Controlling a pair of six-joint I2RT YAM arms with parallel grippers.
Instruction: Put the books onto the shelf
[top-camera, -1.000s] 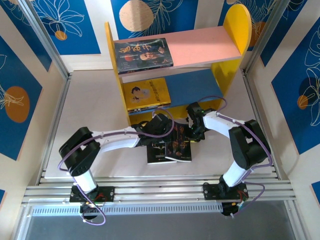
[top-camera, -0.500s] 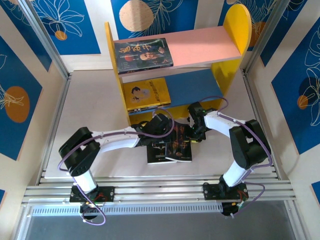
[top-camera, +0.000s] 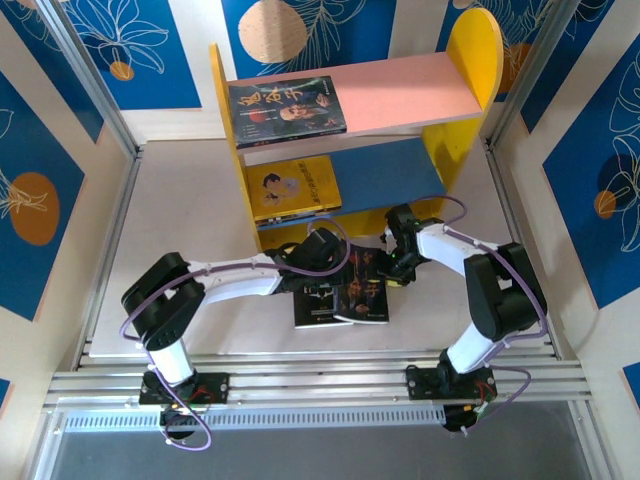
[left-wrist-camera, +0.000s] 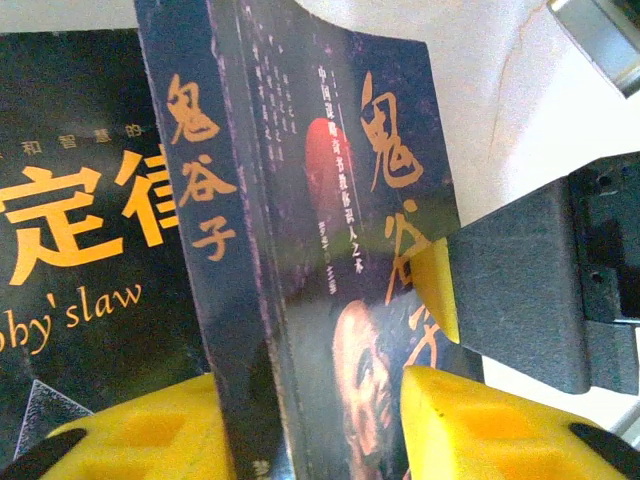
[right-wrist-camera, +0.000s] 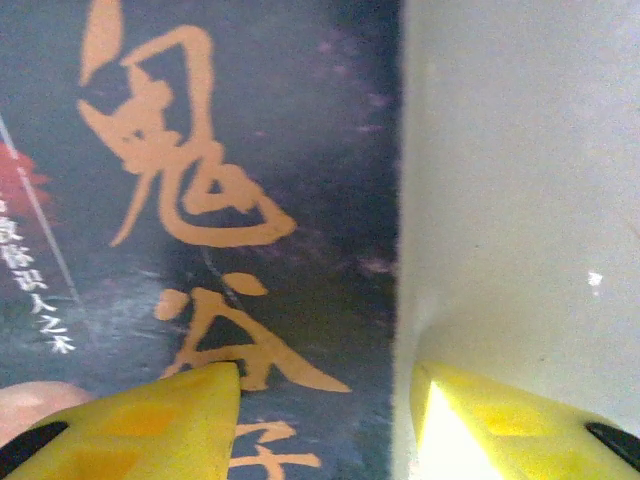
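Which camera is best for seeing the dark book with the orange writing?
The left wrist camera: you see the dark book with its spine, orange writing and a face on the cover, held by the left gripper. The right wrist camera shows a close patch of cover and one edge. From the top it looks small, partly under the arms.

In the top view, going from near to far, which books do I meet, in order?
The books on the table (table) → the yellow book on the blue board → the dark book on the pink board.
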